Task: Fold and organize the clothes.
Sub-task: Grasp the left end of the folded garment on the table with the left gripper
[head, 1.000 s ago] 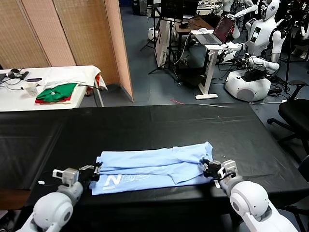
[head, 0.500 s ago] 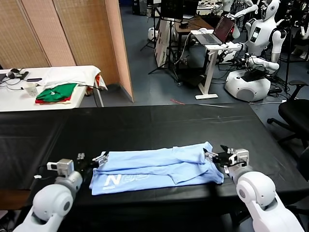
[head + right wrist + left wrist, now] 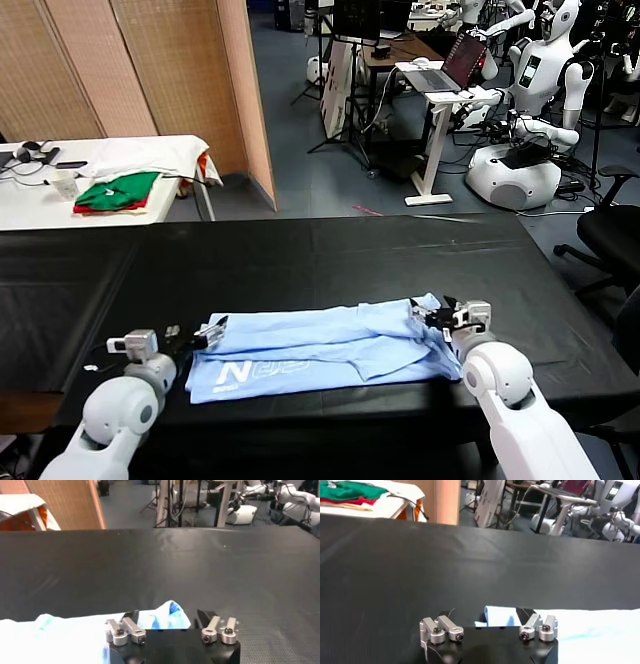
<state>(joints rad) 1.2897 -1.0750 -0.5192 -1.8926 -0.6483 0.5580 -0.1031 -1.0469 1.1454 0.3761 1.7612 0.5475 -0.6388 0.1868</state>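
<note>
**Blue T-shirt lying folded lengthwise near the front edge**

The pale sky-blue T-shirt (image 3: 325,345) lies flat on the black tabletop (image 3: 300,260), folded into a long band running left to right, close to the near edge. White printed lettering shows on its near left part. The fabric is thin and soft, with creases and overlapping layers along its length. Its right end is bunched into a small raised fold, and its left end comes to a slightly lifted corner. Nothing is lifting it.
</note>
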